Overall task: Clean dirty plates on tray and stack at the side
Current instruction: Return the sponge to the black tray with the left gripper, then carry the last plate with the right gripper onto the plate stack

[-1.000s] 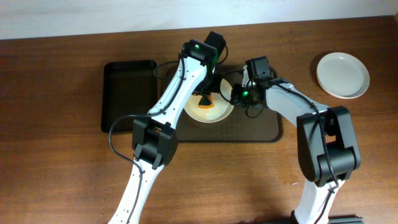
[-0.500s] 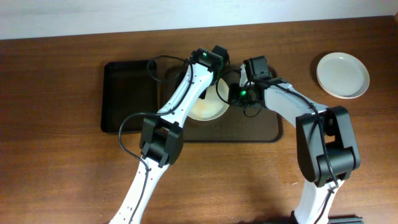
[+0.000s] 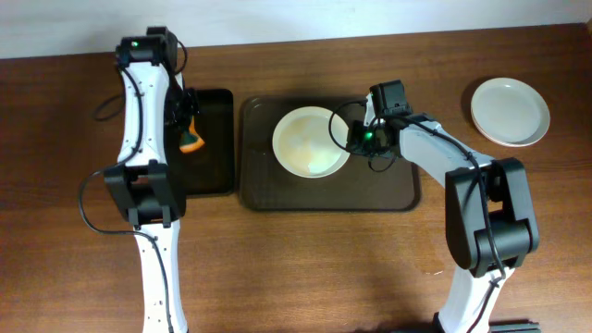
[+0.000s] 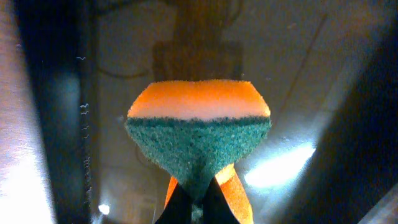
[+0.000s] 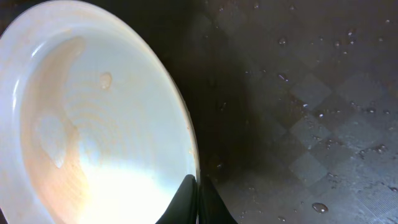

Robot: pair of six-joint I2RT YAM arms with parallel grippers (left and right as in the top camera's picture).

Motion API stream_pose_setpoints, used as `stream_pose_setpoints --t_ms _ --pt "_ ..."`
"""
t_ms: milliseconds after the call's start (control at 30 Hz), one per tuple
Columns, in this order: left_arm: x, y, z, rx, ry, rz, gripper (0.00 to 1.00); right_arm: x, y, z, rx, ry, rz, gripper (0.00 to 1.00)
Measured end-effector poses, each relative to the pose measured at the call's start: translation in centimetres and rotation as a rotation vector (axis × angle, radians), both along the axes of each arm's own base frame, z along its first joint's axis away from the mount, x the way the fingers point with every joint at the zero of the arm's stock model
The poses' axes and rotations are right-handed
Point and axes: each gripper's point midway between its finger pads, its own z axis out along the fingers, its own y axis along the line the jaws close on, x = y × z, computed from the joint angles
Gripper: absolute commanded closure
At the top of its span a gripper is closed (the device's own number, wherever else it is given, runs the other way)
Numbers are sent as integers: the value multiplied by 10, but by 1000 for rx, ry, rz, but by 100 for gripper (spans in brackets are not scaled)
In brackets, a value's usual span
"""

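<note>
Now, one plate (image 3: 312,141) lies toward the left of the brown tray (image 3: 388,190), and you can see a thin orange film on its inside. Your right pincer (image 5: 197,200) pinches its right rim, with the fingers nearly together around the edge. A second plate (image 3: 510,111), clean and white, sits on the worktop (image 3: 74,231), well apart to the right. Your left pincer (image 4: 196,208) pinches an orange and green sponge (image 4: 199,130) over the small black tray (image 3: 215,157).
</note>
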Motion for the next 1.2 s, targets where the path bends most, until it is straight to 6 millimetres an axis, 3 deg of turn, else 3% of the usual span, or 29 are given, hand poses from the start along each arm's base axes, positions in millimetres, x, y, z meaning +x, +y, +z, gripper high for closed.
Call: stream_pose_setpoints --t_ms 100,133,267,367,400,433,500,533,567,633,700,800,833,867,900,967,1067,1133,1200 --pt "-16 -3 -37 -2 101 -9 57 0 -1 0 -3 1 -2 96" --pt "-17 -3 -41 -2 108 -12 29 0 -1 0 -4 1 -2 96" --pt "-17 -3 -43 -5 106 -11 20 0 -1 0 -6 0 -3 96" --pt "-15 -3 -27 -6 91 -11 18 0 -1 1 -7 1 -3 96" --pt "-5 -3 -3 -7 25 -11 0 -1 -3 1 -17 7 -4 96" --pt "8 -3 29 -9 -77 -11 0 -2 -5 1 -30 14 -9 96" --pt "18 -3 64 -10 -185 -12 0 -14 -20 9 -115 71 -26 96" --pt "23 -3 86 -11 -248 -12 0 -13 -28 21 -168 63 -29 96" --pt "22 -3 95 -11 -266 -12 0 -9 -37 44 -238 34 -30 96" --pt "22 -3 95 -11 -266 -12 0 -4 -47 74 -333 -6 -30 96" --pt "22 -3 95 -11 -265 -12 0 0 -46 123 -502 -79 -7 96" --pt "22 -3 95 -11 -265 -12 0 -6 -28 159 -655 -134 32 96" --pt "22 -3 95 -11 -265 -12 0 -8 -22 168 -699 -154 43 87" --pt "22 -3 95 -11 -265 -12 0 -13 -13 175 -749 -176 59 62" --pt "22 -3 95 -11 -266 -12 0 -18 -8 176 -772 -176 67 46" --pt "22 -3 95 -11 -265 -12 0 -16 -16 174 -726 -156 -7 35" --pt "22 -3 95 -11 -266 -12 0 -5 -61 151 -565 -44 -121 36" --pt "22 -3 95 -11 -266 -12 0 2 -87 117 -442 63 -138 42" --pt "22 -3 95 -11 -266 -12 0 4 -90 85 -352 142 -85 47"
